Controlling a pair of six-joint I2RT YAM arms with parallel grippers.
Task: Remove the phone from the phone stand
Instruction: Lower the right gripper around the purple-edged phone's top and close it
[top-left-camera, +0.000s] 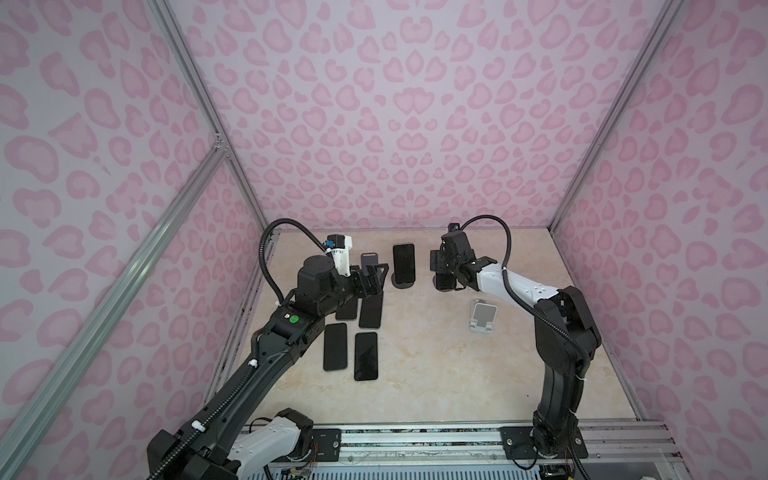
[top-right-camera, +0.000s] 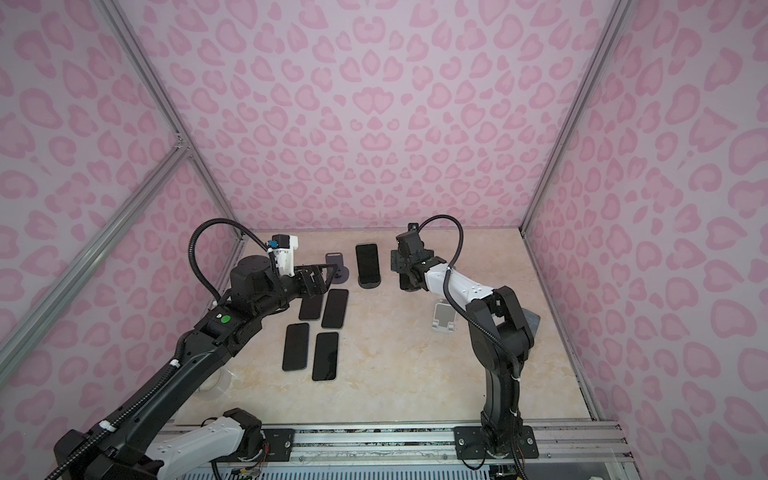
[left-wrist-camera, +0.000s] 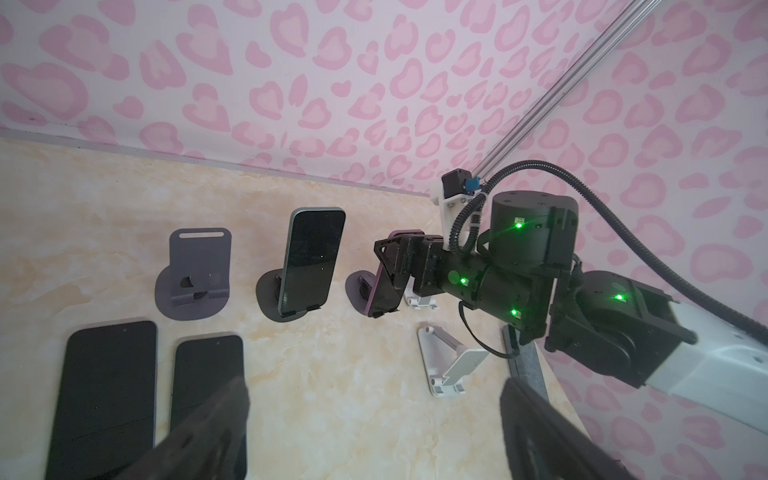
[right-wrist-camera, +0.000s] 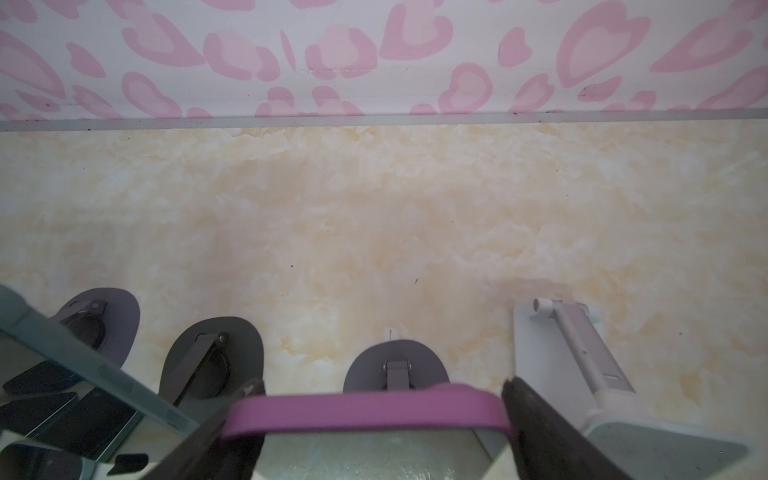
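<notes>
1. Nearest the rail, four flat phones (top-left-camera: 365, 356) lay dark side up on the table (top-left-camera: 436, 382) in two pairs. The left arm covered most of the far-left one, leaving only its near end in view.
2. The left gripper (left-wrist-camera: 374, 386) hovered over that far pair, its jaws wide apart and holding nothing. In its own wrist view the fingers (left-wrist-camera: 208, 432) were blurred and cut off by the frame edge.
3. To the right, a bare white stand (top-left-camera: 483, 316) sat well apart from the flat phones, close under the right forearm.
4. Farther back ran a row of three round-based stands. The leftmost, a bare grey stand (left-wrist-camera: 199, 266), was partly hidden behind the left gripper in both top views.
5. Just beside it, a dark phone (top-left-camera: 403, 262) leaned upright on a black stand (top-left-camera: 402, 285), in plain sight.
6. The purple phone (right-wrist-camera: 365, 409) leaned on the third stand (right-wrist-camera: 397, 361), the rightmost of the row. In both top views the right gripper (right-wrist-camera: 380, 395) hid it almost entirely, so only the wrist views showed it.
7. The right gripper's fingers (right-wrist-camera: 540, 424) were closing on, but not yet gripping, the two long sides of the purple phone near its top. The phone's lower end sat at the stand's lip. In the right wrist view everything below its top edge was a blurred glare.
</notes>
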